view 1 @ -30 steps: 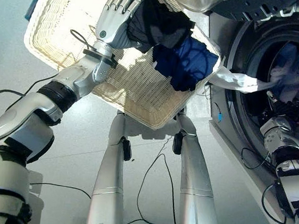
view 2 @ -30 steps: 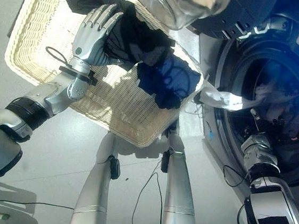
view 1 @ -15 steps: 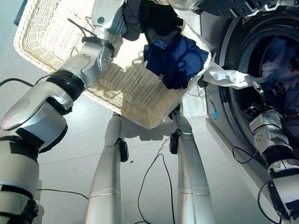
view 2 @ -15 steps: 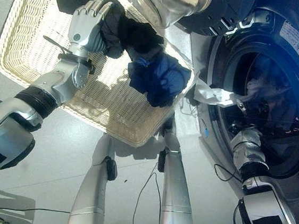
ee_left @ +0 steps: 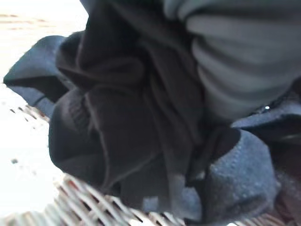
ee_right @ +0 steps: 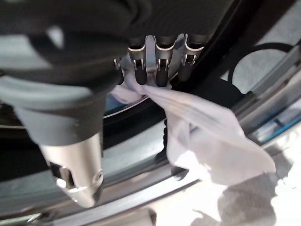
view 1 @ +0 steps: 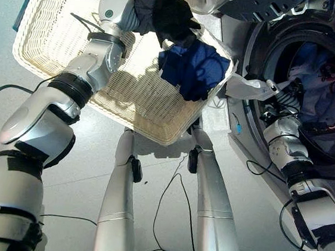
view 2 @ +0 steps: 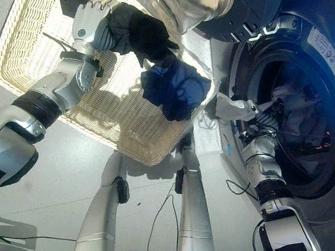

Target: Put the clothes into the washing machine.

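Left robot hand (view 1: 115, 5) sits in the wicker laundry basket (view 1: 50, 41), fingers curled into a black garment (view 1: 164, 14) near the far rim; the left wrist view shows dark folds bunched close against the hand, so the grip reads as closed on cloth, likely ready to lift it out. Right robot hand (view 2: 256, 124) is at the mouth of the washing machine (view 2: 334, 77), fingers open at one end of a white cloth (view 2: 232, 107); the right wrist view shows the fabric lying at the dark fingertips and trailing out across the door seal. Free end of that cloth hangs outside the drum opening toward the basket, so it is judged only partly loaded and still needs feeding in. Basket stands just beside the machine's open front, a sensible spot for short transfers. Count: one basket, one machine; in the basket, three loose items discernible, the black garment, a dark teal cloth beyond the left hand and a blue garment (view 1: 192, 68) slumped against the corner nearest the machine. Drum (view 1: 324, 88) already holds a mixed heap of pale and patterned laundry, number of pieces not tellable.
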